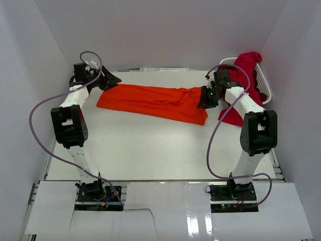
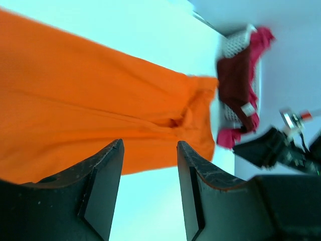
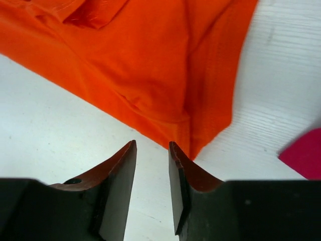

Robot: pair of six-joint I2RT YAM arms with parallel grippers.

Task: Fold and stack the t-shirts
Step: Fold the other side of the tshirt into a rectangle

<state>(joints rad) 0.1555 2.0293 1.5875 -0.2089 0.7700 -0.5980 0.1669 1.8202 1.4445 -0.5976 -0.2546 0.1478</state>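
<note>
The orange t-shirt [image 1: 155,102] lies stretched in a long band across the far half of the table. My left gripper [image 1: 111,79] is open and empty just off its left end; in the left wrist view the orange cloth [image 2: 90,105] fills the space beyond my open gripper [image 2: 149,145]. My right gripper [image 1: 205,99] is open and empty at the shirt's right end; in the right wrist view its tips [image 3: 152,145] hover just short of the cloth's corner [image 3: 165,75]. A crimson shirt [image 1: 244,85] hangs over the basket, with a dark maroon one [image 2: 235,80] inside.
The white plastic laundry basket [image 1: 264,85] stands at the back right corner against the wall. White walls close in the table on the left, back and right. A corner of crimson cloth [image 3: 306,155] lies on the table near the right gripper.
</note>
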